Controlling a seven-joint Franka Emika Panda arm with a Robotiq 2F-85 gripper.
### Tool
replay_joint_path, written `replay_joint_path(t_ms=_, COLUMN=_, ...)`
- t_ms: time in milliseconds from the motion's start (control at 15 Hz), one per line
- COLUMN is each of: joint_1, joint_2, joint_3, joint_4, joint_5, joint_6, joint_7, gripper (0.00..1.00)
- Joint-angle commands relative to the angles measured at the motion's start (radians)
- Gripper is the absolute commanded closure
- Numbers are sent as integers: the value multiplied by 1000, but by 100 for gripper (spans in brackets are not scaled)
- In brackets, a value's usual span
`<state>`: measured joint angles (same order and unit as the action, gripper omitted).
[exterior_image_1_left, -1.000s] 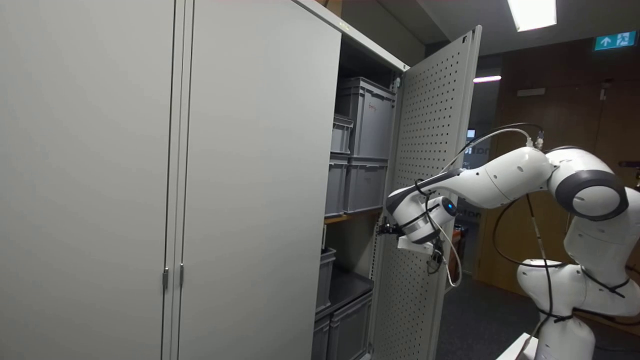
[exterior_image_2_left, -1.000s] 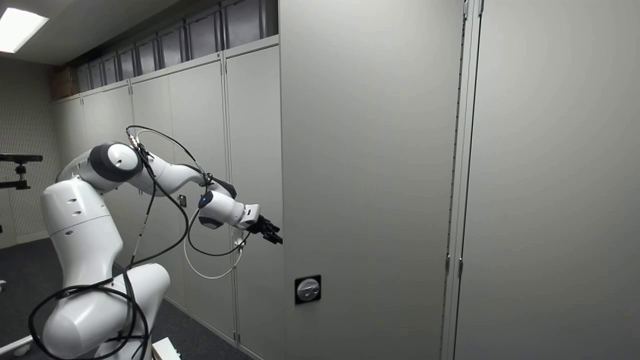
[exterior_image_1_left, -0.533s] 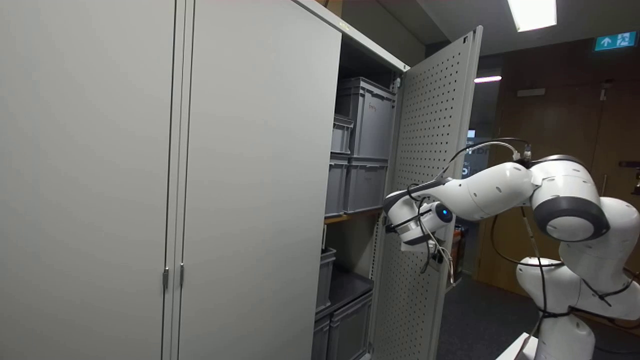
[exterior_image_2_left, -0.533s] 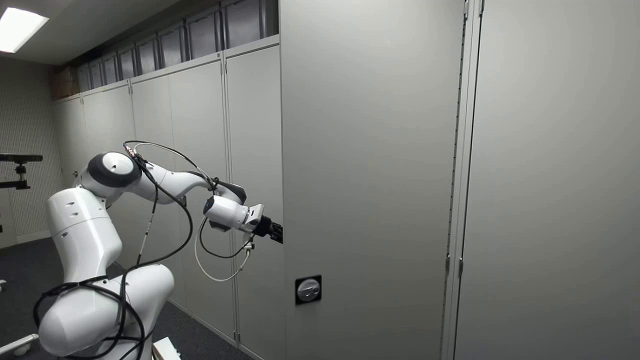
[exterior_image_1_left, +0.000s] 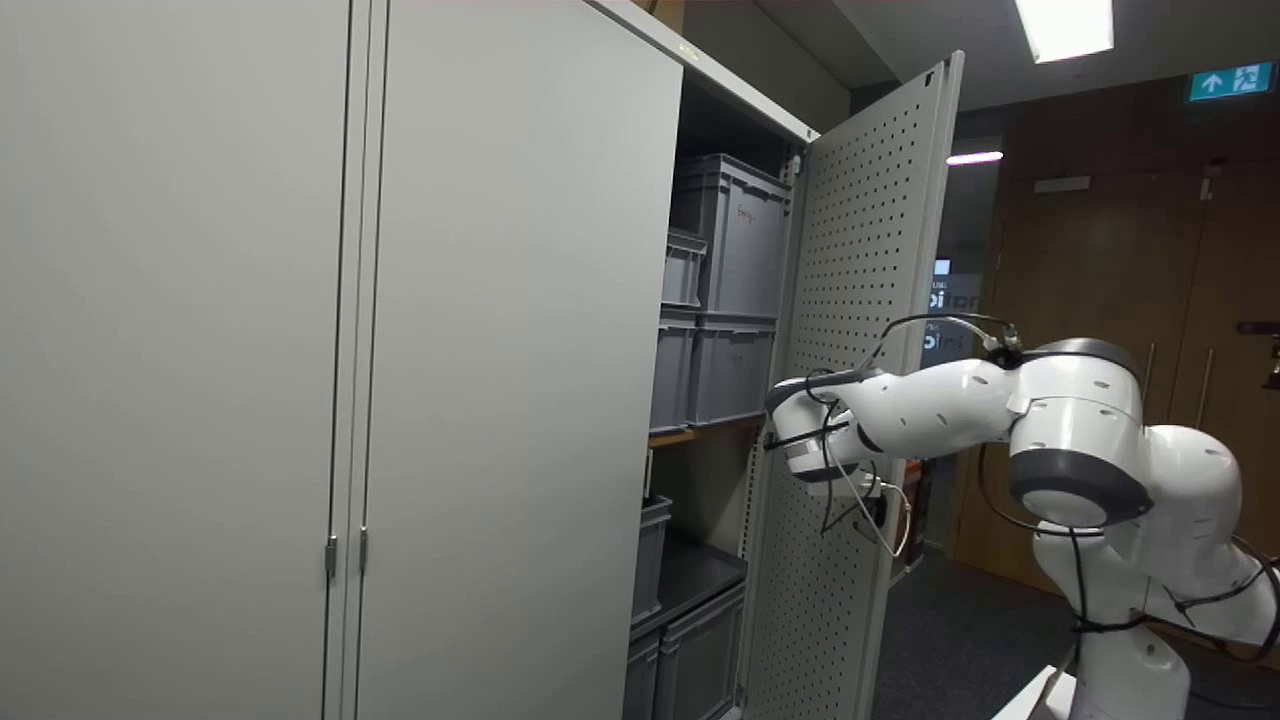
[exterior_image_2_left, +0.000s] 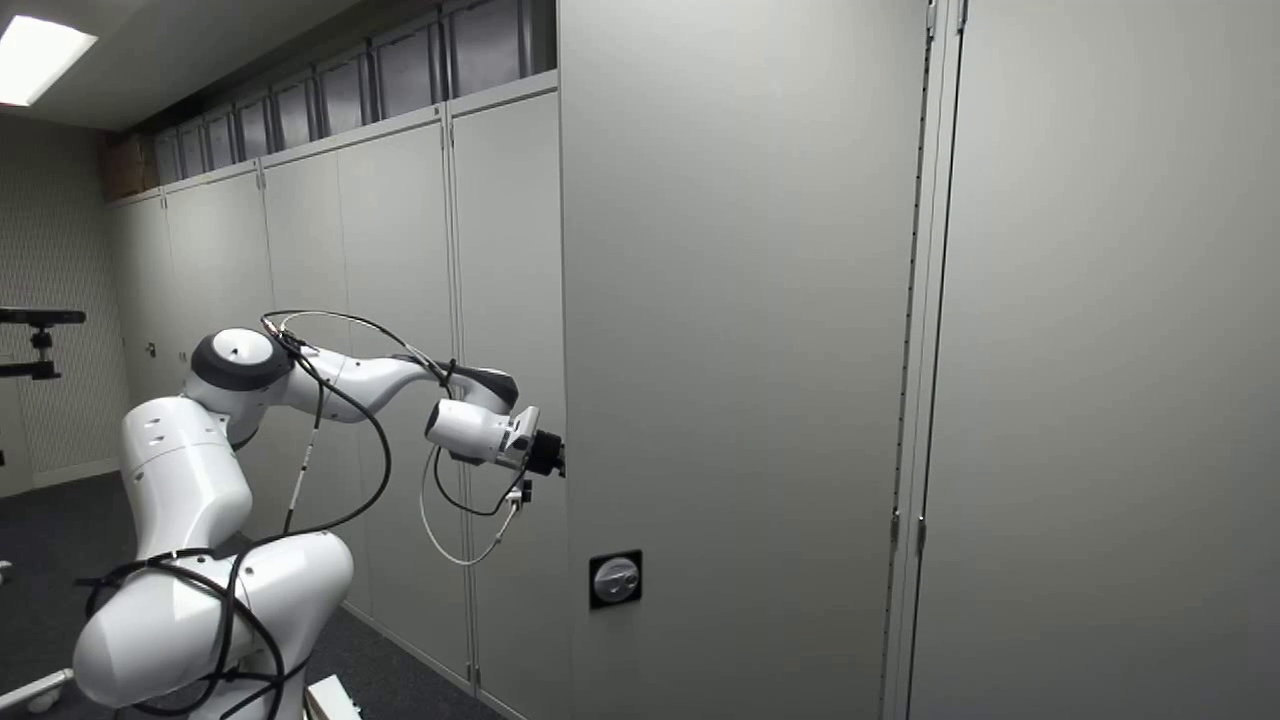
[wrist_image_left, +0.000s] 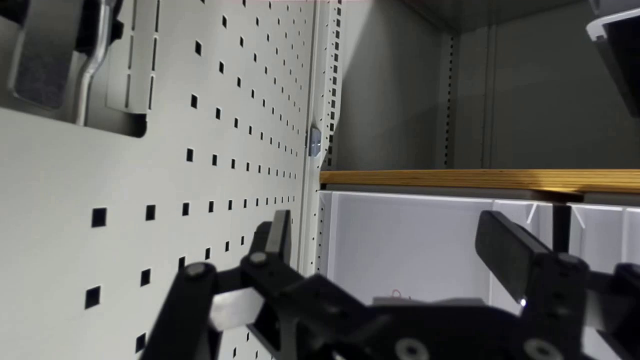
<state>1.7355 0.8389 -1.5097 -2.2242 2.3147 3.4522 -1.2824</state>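
In the upside-down wrist view, a perforated cabinet door (wrist_image_left: 165, 180) stands open at left, a metal rod (wrist_image_left: 84, 92) set into it. Near it, the jaws are spread wide, nothing between their fingers (wrist_image_left: 505, 245). Behind them, rightward, a grey bin (wrist_image_left: 405, 245) rests on a wood-edged shelf (wrist_image_left: 450, 177). The step looks like lining up beside the door; the next move calls for clearance from it.

Wooden shelf (wrist_image_left: 477, 180): couple of gray bins (exterior_image_1_left: 735, 372) sitting right on it
Dark lower shelf (exterior_image_1_left: 702, 575): a smaller bin (exterior_image_1_left: 652, 560) parked there
Cabinet tops (exterior_image_2_left: 350, 137): whole bin row (exterior_image_2_left: 343, 97) lined up
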Motion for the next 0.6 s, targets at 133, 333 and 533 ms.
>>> replay_joint_path(t_ms=133, joint_1=-58, joint_2=156, joint_3=-35, joint_4=45, joint_5=159, joint_6=4, joint_7=-130, gripper=0)
replay_joint_path(t_ms=333, joint_1=-75, joint_2=211, joint_3=-44, joint_4=52, joint_5=214, joint_6=4, joint_7=-165, gripper=0)
replay_joint_path(t_ms=533, joint_1=-87, joint_2=270, joint_3=-56, joint_4=56, joint_5=260, joint_6=4, joint_7=-190, gripper=0)
